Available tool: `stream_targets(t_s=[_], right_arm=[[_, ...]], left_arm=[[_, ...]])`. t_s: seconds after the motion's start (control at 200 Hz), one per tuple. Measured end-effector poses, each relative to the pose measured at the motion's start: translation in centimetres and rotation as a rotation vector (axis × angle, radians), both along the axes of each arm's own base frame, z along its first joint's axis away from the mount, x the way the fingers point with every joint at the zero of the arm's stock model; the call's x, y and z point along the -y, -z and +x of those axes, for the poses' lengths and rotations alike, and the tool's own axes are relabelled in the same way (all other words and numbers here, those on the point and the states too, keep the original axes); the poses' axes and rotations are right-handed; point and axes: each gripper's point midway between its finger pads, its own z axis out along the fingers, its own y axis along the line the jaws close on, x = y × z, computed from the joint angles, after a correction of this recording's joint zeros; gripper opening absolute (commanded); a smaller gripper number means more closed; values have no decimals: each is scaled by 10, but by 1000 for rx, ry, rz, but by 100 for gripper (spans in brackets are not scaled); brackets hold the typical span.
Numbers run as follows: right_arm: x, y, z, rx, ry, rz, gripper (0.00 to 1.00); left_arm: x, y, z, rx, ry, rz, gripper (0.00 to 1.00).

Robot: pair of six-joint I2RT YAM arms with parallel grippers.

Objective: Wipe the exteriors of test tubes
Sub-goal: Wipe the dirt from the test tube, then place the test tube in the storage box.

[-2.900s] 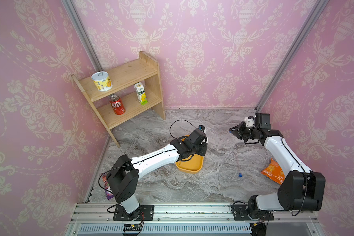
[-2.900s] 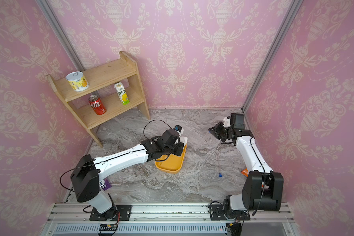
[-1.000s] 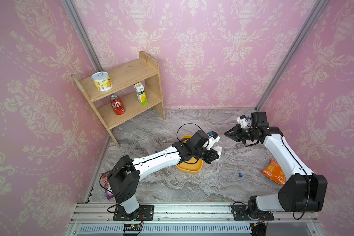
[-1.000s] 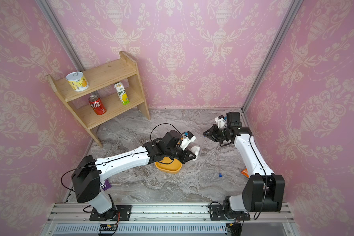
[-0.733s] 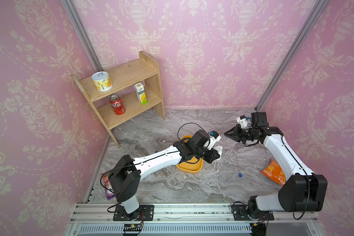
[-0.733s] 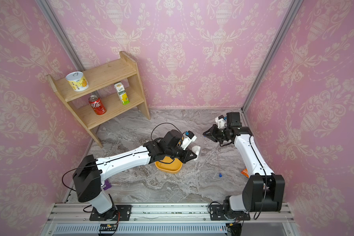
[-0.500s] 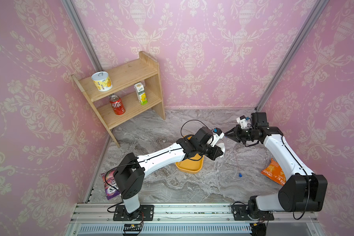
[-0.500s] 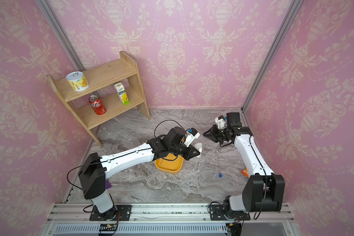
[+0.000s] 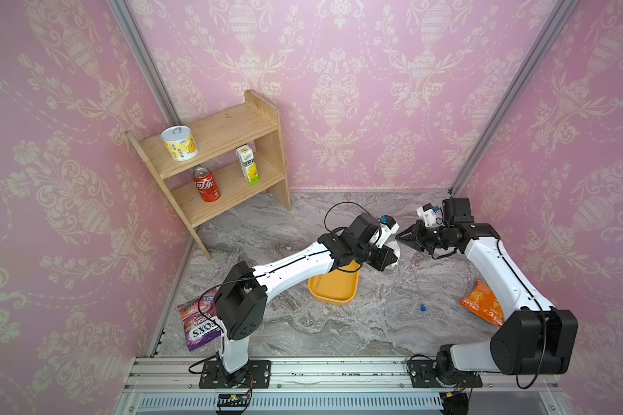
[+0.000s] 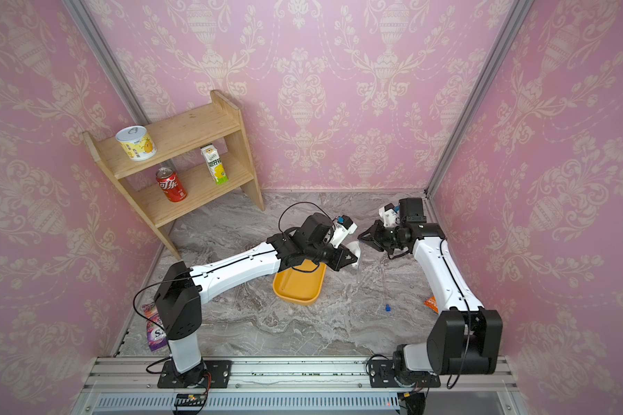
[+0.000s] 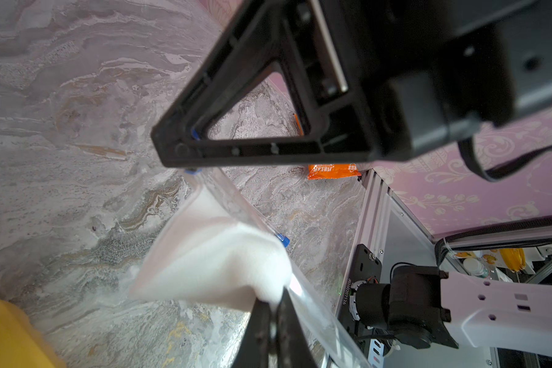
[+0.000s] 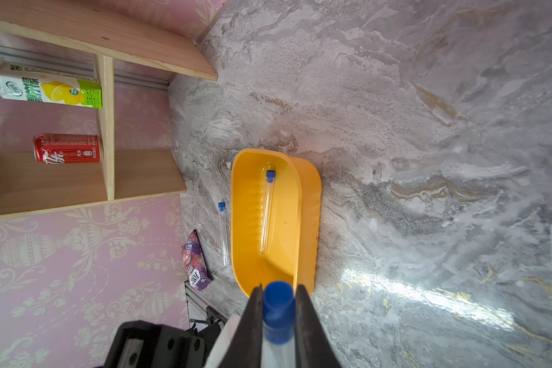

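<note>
Between the arms, top views: your right gripper (image 9: 400, 237) tip meets your left gripper (image 9: 390, 258).
Left wrist: jaws pinched on the white pad (image 11: 211, 258), which lies against the held test tube (image 11: 236, 204).
Right wrist: jaws clamp its blue cap (image 12: 278, 301); a second test tube (image 12: 266, 210) lies in the orange tray (image 12: 306, 207), a third test tube (image 12: 223, 232) beside the tray.

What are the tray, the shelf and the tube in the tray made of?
Tray: probably plastic, glossy yellow-orange with moulded ridges.
Shelf: wood, matte, with visible grain.
Tube: clear glass or plastic, can't tell which; its blue cap looks plastic.
</note>
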Motion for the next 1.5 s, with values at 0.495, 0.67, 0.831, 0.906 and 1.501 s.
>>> stream_targets(t_s=[0.495, 0.67, 0.831, 0.906, 1.501], right_arm=[[1, 3, -4, -18, 1, -11, 7], [1, -1, -2, -8, -1, -8, 7], [0, -1, 3, -5, -3, -5, 7], [1, 0, 5, -10, -2, -5, 7], [-42, 17, 31, -33, -52, -9, 7]], left_arm=[[1, 6, 11, 2, -8, 8, 8], [-8, 20, -7, -25, 4, 30, 8], [-9, 21, -44, -41, 48, 26, 8], [-14, 21, -62, -53, 62, 18, 8], [-165, 11, -58, -48, -255, 33, 9]])
